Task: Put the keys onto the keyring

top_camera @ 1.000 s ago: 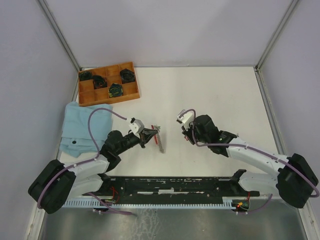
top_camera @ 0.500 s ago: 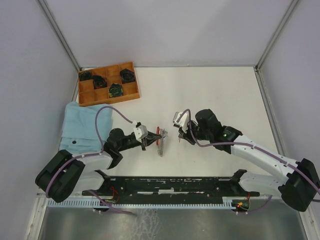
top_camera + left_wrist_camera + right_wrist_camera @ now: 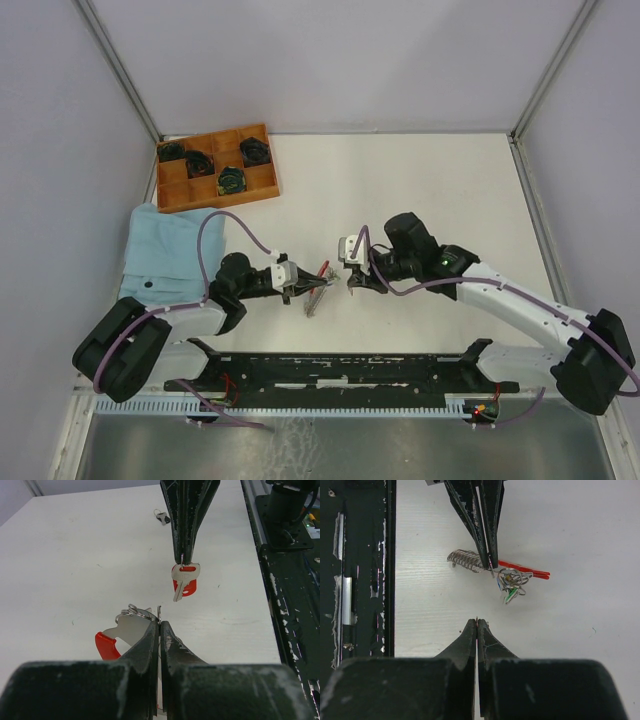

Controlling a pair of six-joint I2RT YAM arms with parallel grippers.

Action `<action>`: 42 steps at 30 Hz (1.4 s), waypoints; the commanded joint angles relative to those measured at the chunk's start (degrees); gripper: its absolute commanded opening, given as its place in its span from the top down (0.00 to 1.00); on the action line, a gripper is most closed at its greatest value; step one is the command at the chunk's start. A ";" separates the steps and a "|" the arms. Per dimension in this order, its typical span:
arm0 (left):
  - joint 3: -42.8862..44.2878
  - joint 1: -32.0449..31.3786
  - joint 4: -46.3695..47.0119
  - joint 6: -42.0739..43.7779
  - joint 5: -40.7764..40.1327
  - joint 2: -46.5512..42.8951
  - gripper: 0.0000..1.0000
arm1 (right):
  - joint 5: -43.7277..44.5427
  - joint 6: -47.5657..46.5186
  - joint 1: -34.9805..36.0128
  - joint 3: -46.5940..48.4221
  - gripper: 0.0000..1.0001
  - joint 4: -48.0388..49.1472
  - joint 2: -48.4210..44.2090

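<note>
My left gripper (image 3: pixel 301 283) (image 3: pixel 159 623) is shut on the keyring (image 3: pixel 135 613), a small metal ring with a red strap (image 3: pixel 106 646) (image 3: pixel 526 572) and a silver coiled chain (image 3: pixel 465 560) (image 3: pixel 312 303). A green-headed key (image 3: pixel 511 595) hangs on the ring. My right gripper (image 3: pixel 351 284) (image 3: pixel 477 622) is shut on a red-headed key (image 3: pixel 184 581), which hangs blade down well above the table. The two gripper tips face each other, a short gap apart. In the right wrist view the held key is edge-on and almost hidden between the jaws.
A wooden tray (image 3: pixel 263 186) with dark round coils stands at the back left. A light blue cloth (image 3: pixel 165 255) lies at the left. A small dark-headed item (image 3: pixel 161 517) lies on the table beyond the right gripper. A black rail (image 3: pixel 340 372) runs along the near edge.
Both grippers have come closer together. The left gripper carried the keyring right and nearer; the right gripper carried the red key left toward it.
</note>
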 commanded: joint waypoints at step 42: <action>1.15 0.47 4.98 -1.30 -1.13 -2.36 0.97 | -6.65 -3.83 -1.60 3.75 0.99 10.00 5.74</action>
